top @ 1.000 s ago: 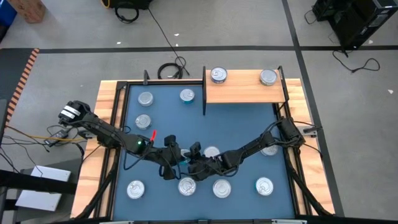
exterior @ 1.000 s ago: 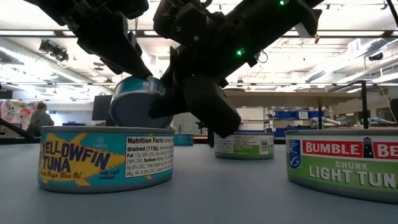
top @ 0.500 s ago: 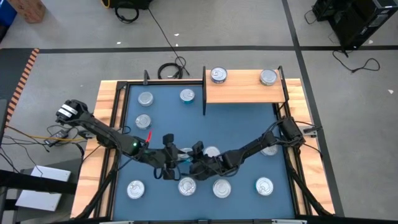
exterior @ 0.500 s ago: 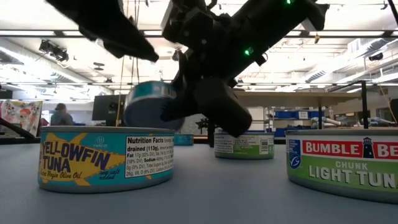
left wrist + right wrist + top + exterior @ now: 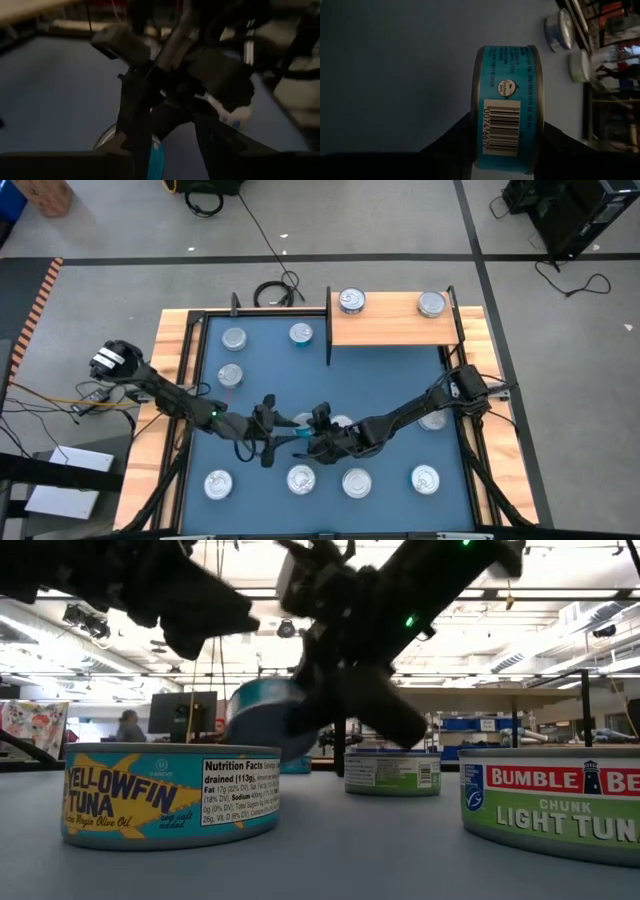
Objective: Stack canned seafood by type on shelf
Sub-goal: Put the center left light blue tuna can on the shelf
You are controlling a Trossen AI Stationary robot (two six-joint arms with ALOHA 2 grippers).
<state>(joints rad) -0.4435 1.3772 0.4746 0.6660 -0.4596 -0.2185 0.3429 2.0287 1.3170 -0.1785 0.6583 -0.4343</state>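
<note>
Only partly visible, the teal tin [image 5: 507,107] sits between right fingers [image 5: 447,145].

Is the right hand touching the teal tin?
Touching: the right wrist view shows the right hand with its dark fingers clamped on both faces of the teal tin.

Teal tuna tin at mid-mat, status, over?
Right gripper shut on teal-labelled round tin, lifted off blue mat. Left gripper open, alongside. Wooden shelf holds two tins, middle free.

Teal tin [image 5: 509,107] — on edge, between fingers [image 5: 451,141]
</note>
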